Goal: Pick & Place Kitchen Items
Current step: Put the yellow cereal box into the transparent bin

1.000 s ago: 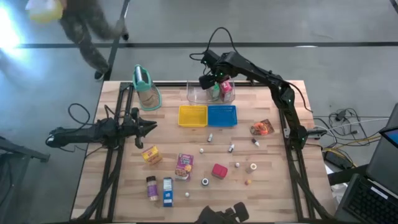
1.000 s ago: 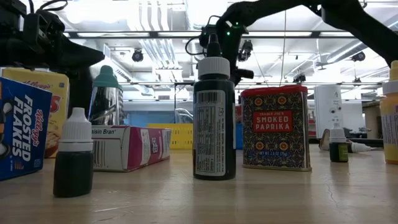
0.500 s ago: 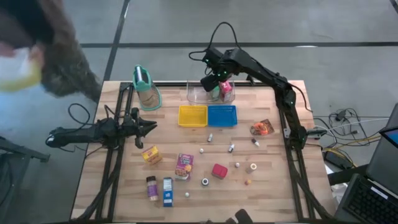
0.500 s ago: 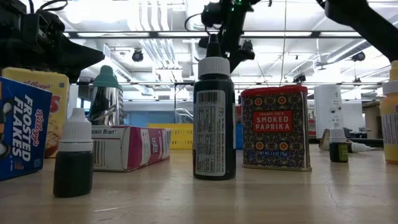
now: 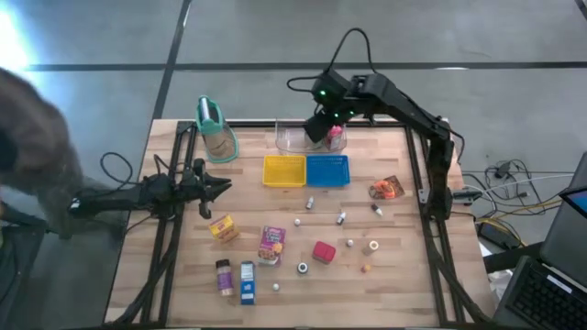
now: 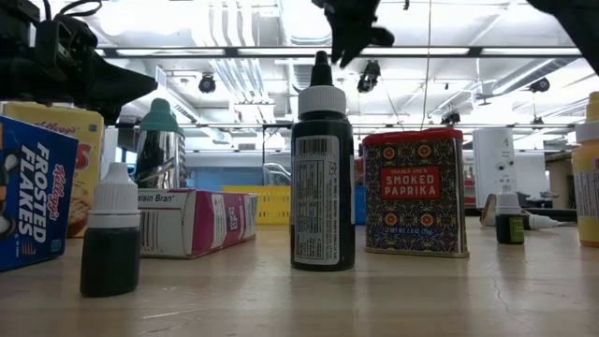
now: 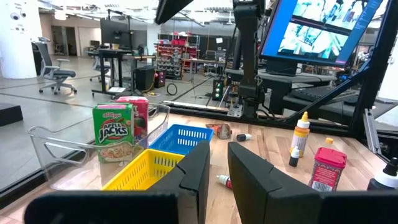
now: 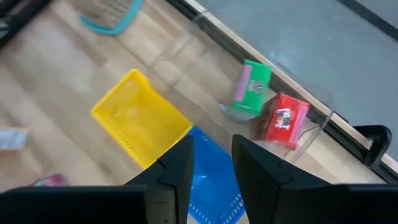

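Note:
My right gripper [image 5: 319, 126] hangs open above the clear bin [image 5: 292, 139] at the table's far edge and touches nothing. In the right wrist view, its fingers [image 8: 212, 158] frame a blue tray, with a green carton [image 8: 252, 87] and a red carton [image 8: 283, 121] standing in that bin beyond them. Only its fingertips [image 6: 348, 37] show at the top of the low view. My left gripper [image 5: 227, 186] waits open at the table's left side, fingers [image 7: 218, 165] level and pointing right. Yellow [image 5: 223, 228], pink [image 5: 271, 244] and blue [image 5: 247, 281] cartons, a red block [image 5: 323, 251] and an orange pouch [image 5: 386, 188] lie on the table.
A yellow tray [image 5: 283, 170] and a blue tray [image 5: 327, 170] sit side by side just near of the bin. The tan container with a teal top [image 5: 215, 128] stands at the far left. Small bottles [image 5: 341, 218] and white pieces are scattered mid-table. A blurred person is beyond the left edge.
My right gripper has risen from just over the clear bin, climbing almost out of the low view's top, and has drifted slightly toward the right. The cartons in the bin have stayed put. A person has moved past the table's left side.

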